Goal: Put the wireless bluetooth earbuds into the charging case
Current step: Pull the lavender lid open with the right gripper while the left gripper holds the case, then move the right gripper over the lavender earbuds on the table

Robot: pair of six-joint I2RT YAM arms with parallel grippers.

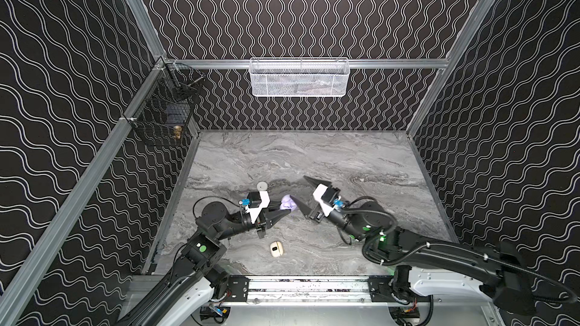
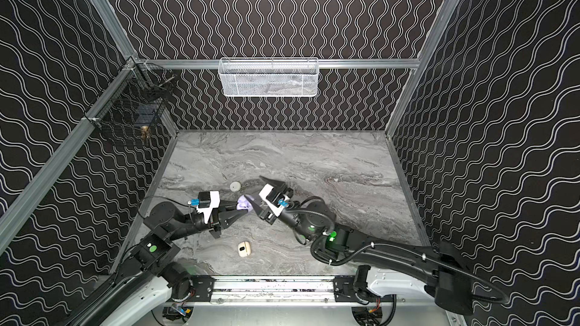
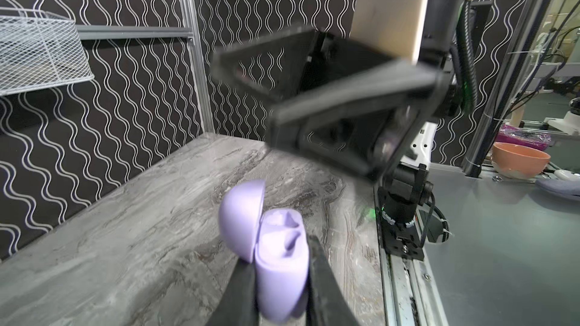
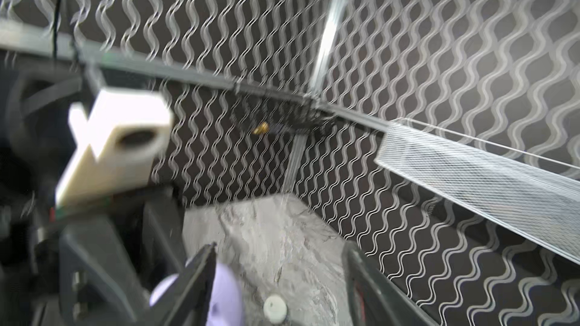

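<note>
The left hand grips the lilac charging case, lid up, while the right hand is spread wide and empty close beside it.

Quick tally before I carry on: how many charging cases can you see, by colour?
Lilac case, lid open, held in the left gripper: 1
White round case, on the table: 1
Cream case, on the table: 1
Total: 3

Even, dim light — wrist views blurred, seemingly motion.
</note>
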